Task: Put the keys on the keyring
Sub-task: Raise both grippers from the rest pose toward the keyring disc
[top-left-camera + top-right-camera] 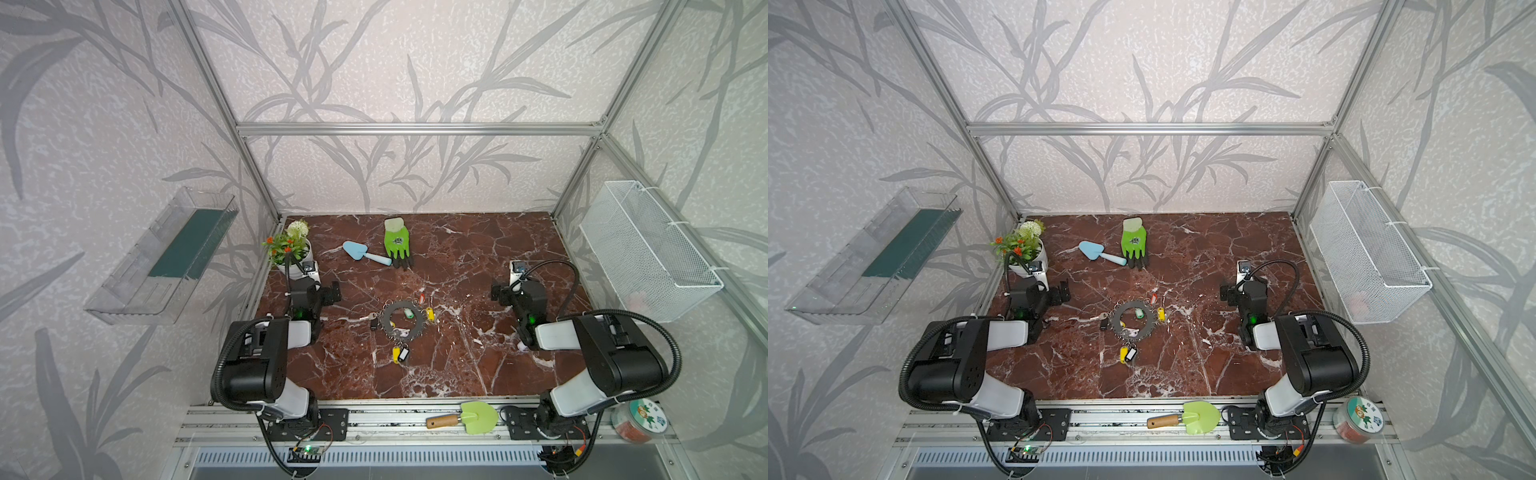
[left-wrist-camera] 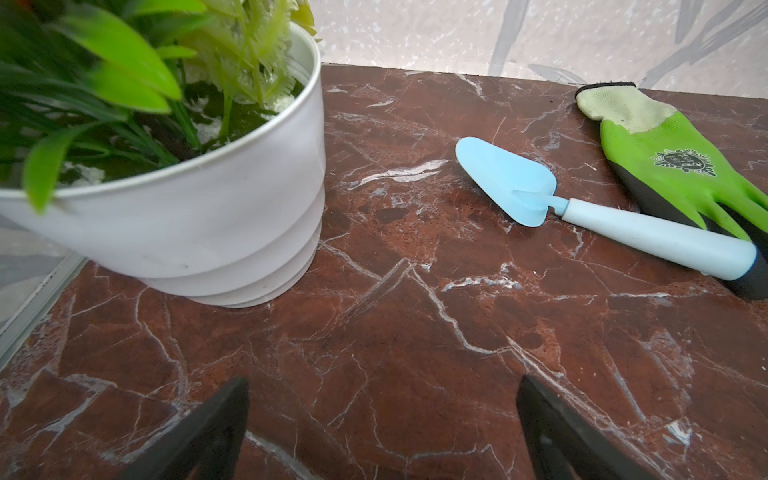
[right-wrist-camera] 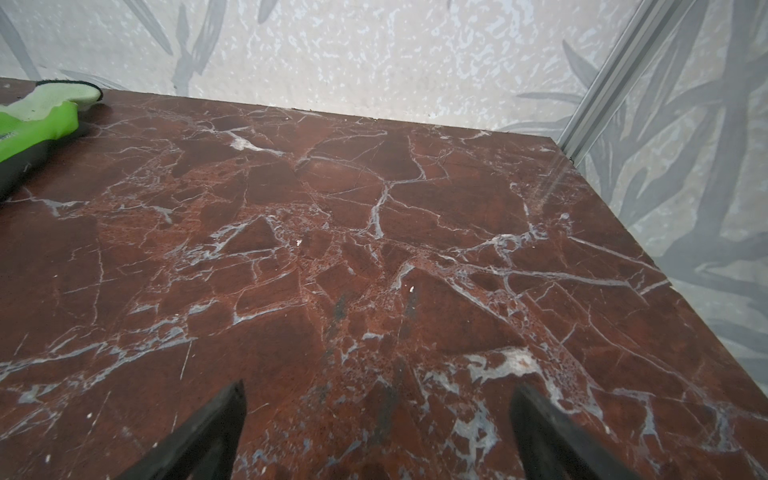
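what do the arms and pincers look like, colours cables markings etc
The left arm and right arm match: black housings, white link covers, a black ribbed hose looping alongside, a green light by the wrist. The left pincer and right pincer have black tapered fingers.

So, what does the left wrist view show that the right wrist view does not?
Only the left wrist view: a white pot with a plant, and a blue trowel. Only the right wrist view: a metal post at the table's far corner. Both: the green glove, of which the right wrist view shows just the cuff end, and the marble table.
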{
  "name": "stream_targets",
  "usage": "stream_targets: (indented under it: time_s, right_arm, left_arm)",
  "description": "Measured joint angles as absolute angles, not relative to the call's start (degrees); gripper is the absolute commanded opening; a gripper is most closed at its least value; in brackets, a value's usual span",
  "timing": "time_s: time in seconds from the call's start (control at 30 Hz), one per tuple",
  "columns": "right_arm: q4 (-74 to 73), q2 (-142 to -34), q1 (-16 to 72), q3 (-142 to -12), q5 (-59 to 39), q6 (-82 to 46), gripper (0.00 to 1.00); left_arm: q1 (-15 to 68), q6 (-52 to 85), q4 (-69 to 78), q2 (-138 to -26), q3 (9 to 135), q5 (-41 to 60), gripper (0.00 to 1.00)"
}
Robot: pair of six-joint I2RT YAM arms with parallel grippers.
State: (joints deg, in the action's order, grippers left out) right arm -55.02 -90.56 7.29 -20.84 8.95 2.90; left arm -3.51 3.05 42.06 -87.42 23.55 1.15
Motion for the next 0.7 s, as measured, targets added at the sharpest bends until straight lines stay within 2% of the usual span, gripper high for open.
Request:
stream_targets:
  time_s: [0.37,0.53,0.7]
  right_arm:
    - [-57.6,-90.2,6.6,-18.5,12.8,0.9,0.99]
    - [-63.3,-89.8,11.2,-15.0,15.9,3.6,0.99]
    - [-66.0,-89.7,13.0,-14.8,18.4,5.7,0.99]
  left_arm:
    - [-3.9,3.5,41.2,-87.0,23.9,0.3,0.99]
    - [-3.3,8.3,25.4,-77.8,31.2,-6.4,0.99]
    - [-1.8,19.6,18.8,-69.0,34.8,-8.1,0.99]
